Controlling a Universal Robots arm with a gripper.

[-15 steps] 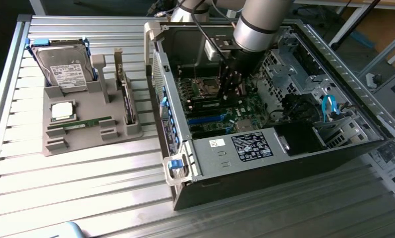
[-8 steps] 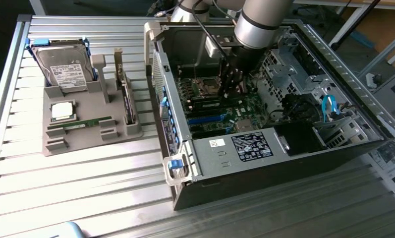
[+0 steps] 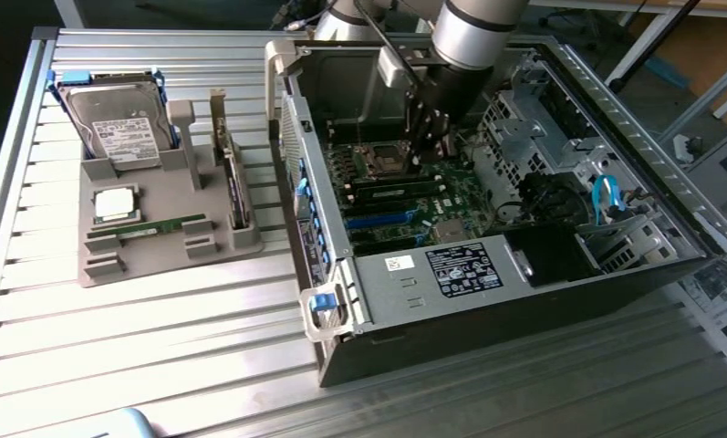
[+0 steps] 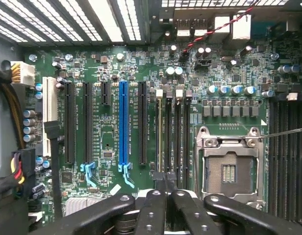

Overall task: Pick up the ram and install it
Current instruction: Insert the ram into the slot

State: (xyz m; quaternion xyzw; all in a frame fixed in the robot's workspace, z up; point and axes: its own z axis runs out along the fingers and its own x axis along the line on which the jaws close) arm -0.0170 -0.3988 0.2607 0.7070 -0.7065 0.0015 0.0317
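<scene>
Closed gripper [image 4: 165, 188] fingers hover empty above your motherboard [image 4: 112, 142]; grasp the thin, rigid, fragile ram [image 3: 159, 226] by its long edges.

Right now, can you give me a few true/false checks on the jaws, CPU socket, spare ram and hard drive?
1. The jaws are shut above the motherboard, inside the case. True.
2. The CPU socket holds a chip. False: it is empty, and the CPU chip sits on the grey holder.
3. A green ram stick lies on that holder. True.
4. The hard drive is mounted in the case. False: it stands in the holder, outside the case.
</scene>
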